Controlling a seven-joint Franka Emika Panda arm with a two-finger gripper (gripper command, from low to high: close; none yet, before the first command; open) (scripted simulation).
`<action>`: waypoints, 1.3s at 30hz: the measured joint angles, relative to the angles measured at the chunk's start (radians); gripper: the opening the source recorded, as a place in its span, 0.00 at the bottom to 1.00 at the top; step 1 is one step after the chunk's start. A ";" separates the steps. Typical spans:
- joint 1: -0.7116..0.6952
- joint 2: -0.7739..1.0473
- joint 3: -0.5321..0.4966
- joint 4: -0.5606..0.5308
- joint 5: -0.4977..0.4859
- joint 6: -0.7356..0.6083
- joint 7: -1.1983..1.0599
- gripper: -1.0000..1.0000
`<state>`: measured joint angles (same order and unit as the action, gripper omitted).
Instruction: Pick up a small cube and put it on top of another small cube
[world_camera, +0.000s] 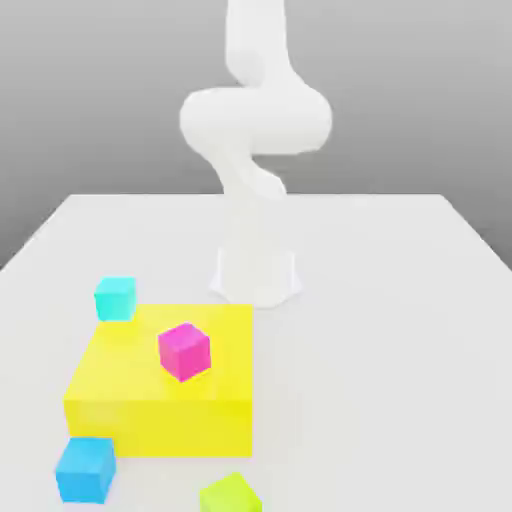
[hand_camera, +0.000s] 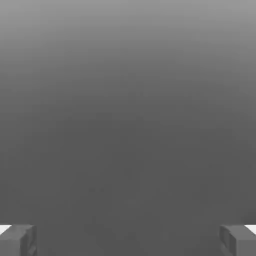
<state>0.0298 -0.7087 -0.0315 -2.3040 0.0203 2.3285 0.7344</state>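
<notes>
The small lime-green cube (world_camera: 231, 494) rests on the white table (world_camera: 400, 350), just off the front face of the big yellow block (world_camera: 165, 385), toward that face's end on the exterior view's right. A magenta cube (world_camera: 184, 351) sits tilted on top of the block. A cyan cube (world_camera: 115, 298) touches the block's far corner; a blue cube (world_camera: 86, 469) stands at its near corner. The arm (world_camera: 255, 150) rises behind the block. The gripper (hand_camera: 128, 240) is spread wide, holding nothing, its fingers (hand_camera: 17, 240) well apart.
</notes>
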 joint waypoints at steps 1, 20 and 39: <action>0.014 0.039 -0.014 -0.002 0.008 0.012 -0.028 0.50; 0.133 0.731 -0.148 -0.032 0.170 0.227 -0.532 0.50; 0.073 1.198 -0.099 -0.015 0.163 0.470 -0.710 0.00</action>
<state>0.1023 0.4891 -0.1309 -2.3189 0.1833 2.7981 0.0248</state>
